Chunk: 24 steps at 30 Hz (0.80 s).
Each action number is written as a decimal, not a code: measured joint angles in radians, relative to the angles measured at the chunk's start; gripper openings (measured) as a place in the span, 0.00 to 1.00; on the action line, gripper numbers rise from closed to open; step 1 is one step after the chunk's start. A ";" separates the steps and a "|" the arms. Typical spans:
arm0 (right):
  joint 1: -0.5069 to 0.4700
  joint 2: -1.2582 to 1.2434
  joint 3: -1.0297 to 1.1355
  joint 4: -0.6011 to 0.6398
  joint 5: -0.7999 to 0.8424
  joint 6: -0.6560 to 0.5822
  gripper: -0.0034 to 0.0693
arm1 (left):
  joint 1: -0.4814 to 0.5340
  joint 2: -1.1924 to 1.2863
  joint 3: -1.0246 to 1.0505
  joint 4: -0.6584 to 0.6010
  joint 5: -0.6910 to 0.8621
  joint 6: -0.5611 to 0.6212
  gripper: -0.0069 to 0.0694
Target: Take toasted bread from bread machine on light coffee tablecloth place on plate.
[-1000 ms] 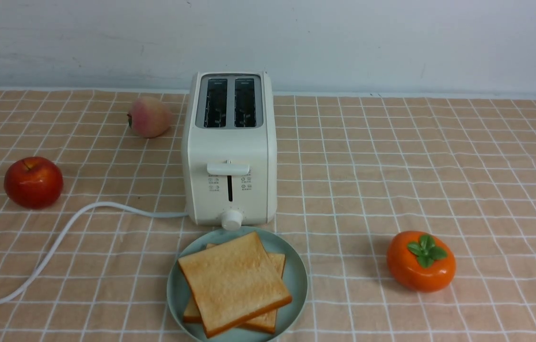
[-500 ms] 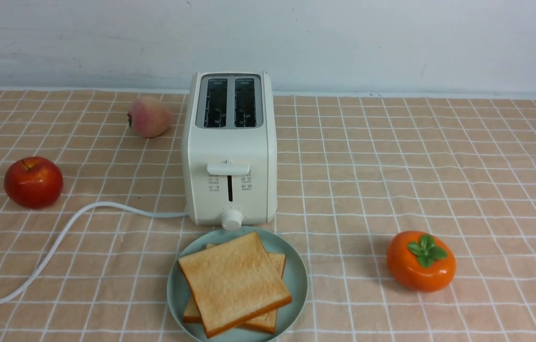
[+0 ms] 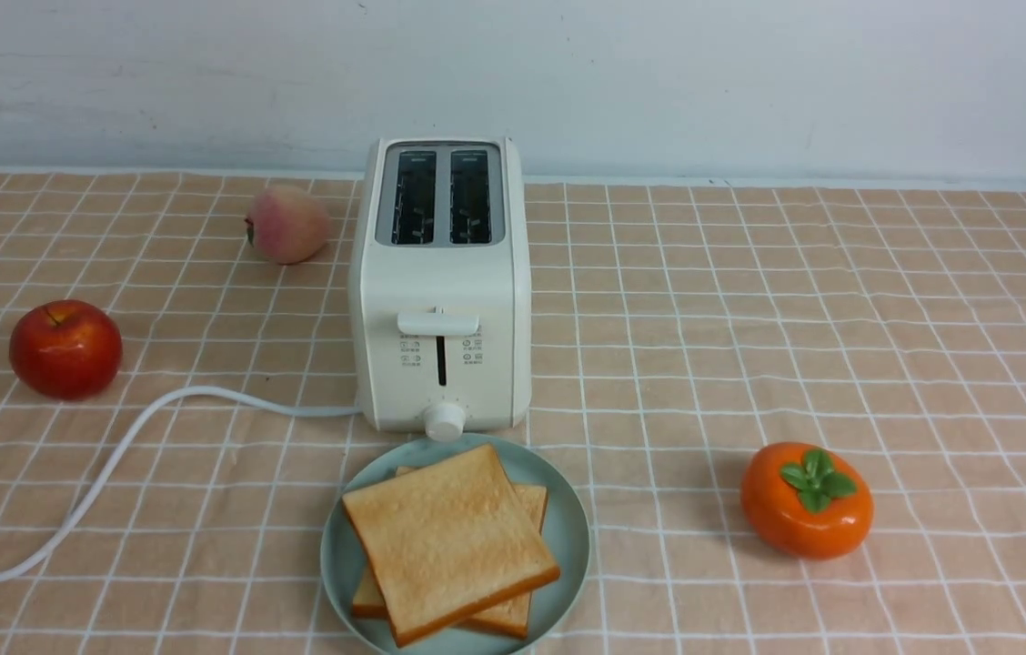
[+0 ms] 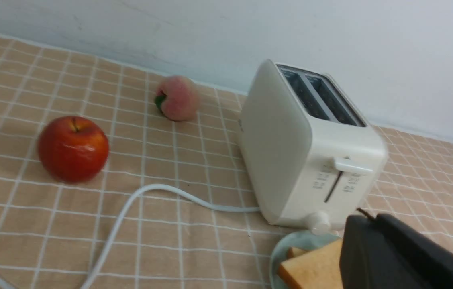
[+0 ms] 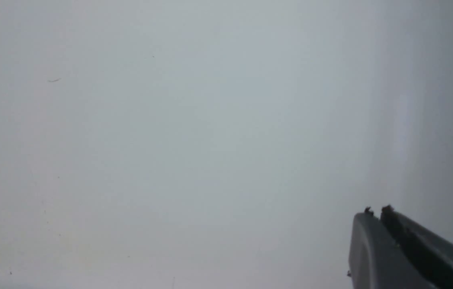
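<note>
Two slices of toasted bread (image 3: 445, 537) lie stacked on the pale blue-green plate (image 3: 570, 537), just in front of the bread machine (image 3: 440, 300) on the light coffee tablecloth (image 3: 749, 300). Both toaster slots look dark and hold nothing, and the lever sits high. No arm shows in the front view. In the left wrist view my left gripper (image 4: 369, 218) is shut and holds nothing, hovering near the plate (image 4: 286, 249), the toast (image 4: 315, 269) and the toaster (image 4: 290, 160). My right gripper (image 5: 375, 210) has its fingers together and faces only blank grey wall.
A red apple (image 3: 65, 349) lies at the left and a peach (image 3: 286, 224) sits behind it beside the toaster. An orange persimmon (image 3: 806, 499) rests at the right front. The white cord (image 3: 113, 464) curves from the toaster to the left front edge. A pale wall closes the back.
</note>
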 joint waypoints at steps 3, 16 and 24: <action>0.000 0.000 0.000 0.000 0.000 0.000 0.10 | 0.047 -0.062 0.098 0.001 -0.054 0.009 0.09; 0.000 0.000 0.000 -0.004 -0.003 0.000 0.13 | 0.081 -0.195 0.439 0.014 -0.055 0.013 0.09; 0.000 0.000 0.000 -0.004 -0.003 -0.002 0.14 | 0.081 -0.195 0.439 0.014 -0.048 0.013 0.10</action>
